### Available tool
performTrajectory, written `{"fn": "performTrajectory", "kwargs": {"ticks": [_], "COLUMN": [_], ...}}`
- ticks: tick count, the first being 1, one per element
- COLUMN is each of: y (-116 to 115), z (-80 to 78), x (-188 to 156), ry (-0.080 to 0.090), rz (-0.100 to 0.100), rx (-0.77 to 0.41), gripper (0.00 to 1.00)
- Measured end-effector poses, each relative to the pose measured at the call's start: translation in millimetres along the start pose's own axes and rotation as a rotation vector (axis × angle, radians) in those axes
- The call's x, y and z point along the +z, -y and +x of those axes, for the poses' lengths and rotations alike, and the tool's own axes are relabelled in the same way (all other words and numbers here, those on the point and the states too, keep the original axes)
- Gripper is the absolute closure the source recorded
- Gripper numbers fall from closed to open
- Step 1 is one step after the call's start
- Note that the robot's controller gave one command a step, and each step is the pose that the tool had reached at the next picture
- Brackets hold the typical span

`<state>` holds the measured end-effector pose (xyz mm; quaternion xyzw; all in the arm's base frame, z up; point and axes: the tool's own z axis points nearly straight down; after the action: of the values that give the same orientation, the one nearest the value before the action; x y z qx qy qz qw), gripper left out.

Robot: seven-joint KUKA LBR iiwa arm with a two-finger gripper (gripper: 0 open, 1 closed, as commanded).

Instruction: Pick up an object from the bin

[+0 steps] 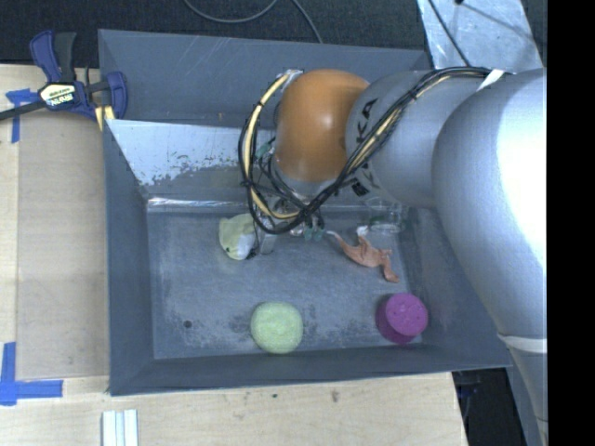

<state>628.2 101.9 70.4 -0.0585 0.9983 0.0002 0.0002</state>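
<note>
Grey sheet-metal walls slope down to the flat floor of the grey metal bin [125, 277], and from my console I count four loose things on it, well apart from one another, so each could be taken without disturbing the rest. The silver arm [483, 175] comes in from the right and bends down over the back of the floor. Its domed orange wrist cover [316, 124] and looped black and yellow cables [253, 161] hang over the end effector [269, 234], which sits low near the back wall. Because that cover stands between the camera and the tool, I cannot tell how far the end effector is open, nor whether it has hold of anything. Closest to it is a pale yellow-green lumpy object [236, 238], just beside the end effector on the view's left; I judge it the likely thing to be picked, given that the wrist is lowered right next to it. A thin orange-brown lizard-shaped toy [368, 252] lies flat on the other side, beneath the arm. Nearer the front wall rest a light green round ball [277, 327] and a magenta stubby round piece [402, 317], both clear of the arm. With the wrist this low, I judge the pick to be at the grasping stage, with the lift not yet made.
</note>
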Motion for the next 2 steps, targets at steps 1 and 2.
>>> {"fn": "performTrajectory", "kwargs": {"ticks": [1, 2], "y": [0, 0], "z": [1.2, 3.2], "x": [-3, -22], "ry": [-0.002, -0.008], "rz": [0.000, 0.001], "rx": [0.000, 0.000], "gripper": [1.00, 1.00]}}
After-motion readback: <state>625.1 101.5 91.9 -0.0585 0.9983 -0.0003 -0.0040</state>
